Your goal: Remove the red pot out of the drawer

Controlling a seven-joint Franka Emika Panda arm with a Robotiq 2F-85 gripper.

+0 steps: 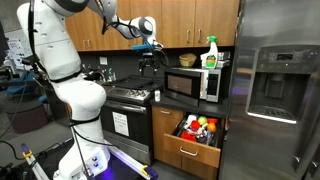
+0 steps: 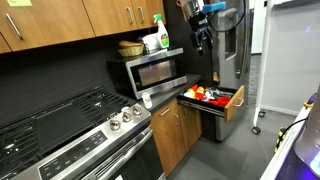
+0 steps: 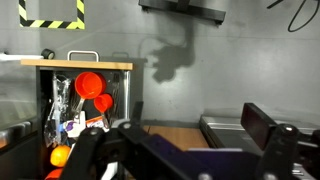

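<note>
The brown wooden drawer stands pulled open under the counter in both exterior views, front panel out. Among the toys inside lies the red pot, also a red patch in the exterior views. A smaller red round piece sits against it. My gripper hangs high above the counter beside the microwave, well above the drawer and apart from it. It is open and holds nothing. In the wrist view two dark fingers show at the bottom, left and right.
A microwave with a green spray bottle on top stands on the counter. The black stove is beside it and a steel fridge flanks the drawer. Utensils and red, yellow and orange toys fill the drawer.
</note>
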